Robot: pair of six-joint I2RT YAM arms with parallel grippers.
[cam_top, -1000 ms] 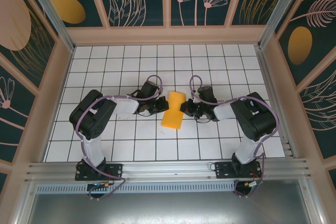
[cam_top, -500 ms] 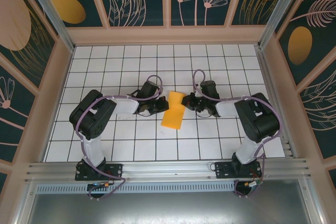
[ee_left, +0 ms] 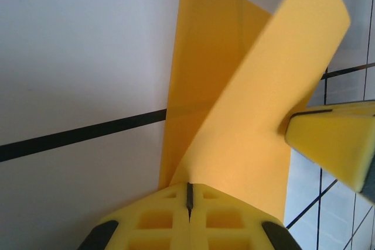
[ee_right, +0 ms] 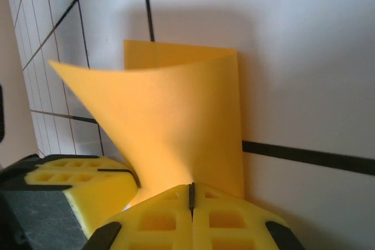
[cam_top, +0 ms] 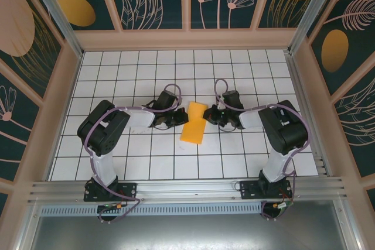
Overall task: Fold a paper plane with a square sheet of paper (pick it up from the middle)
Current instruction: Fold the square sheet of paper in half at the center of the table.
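The square sheet of paper (cam_top: 192, 124) is orange-yellow and lies folded into a narrow strip in the middle of the grid table. My left gripper (cam_top: 180, 120) meets its left edge and my right gripper (cam_top: 207, 117) its right edge. In the left wrist view the yellow jaws (ee_left: 188, 194) are shut, with the paper (ee_left: 234, 115) running out from their tips and one flap lifted. In the right wrist view the jaws (ee_right: 190, 192) are also shut at the paper's (ee_right: 176, 121) edge, and its upper layer curls up to the left.
The white grid table (cam_top: 146, 74) is walled by dark panels painted with orange ovals (cam_top: 76, 9) and leaf drawings. An aluminium rail (cam_top: 187, 188) runs along the near edge by the arm bases. Free tiles lie behind and in front of the paper.
My right gripper has shifted a little toward the far side. The left arm and the paper have hardly moved.
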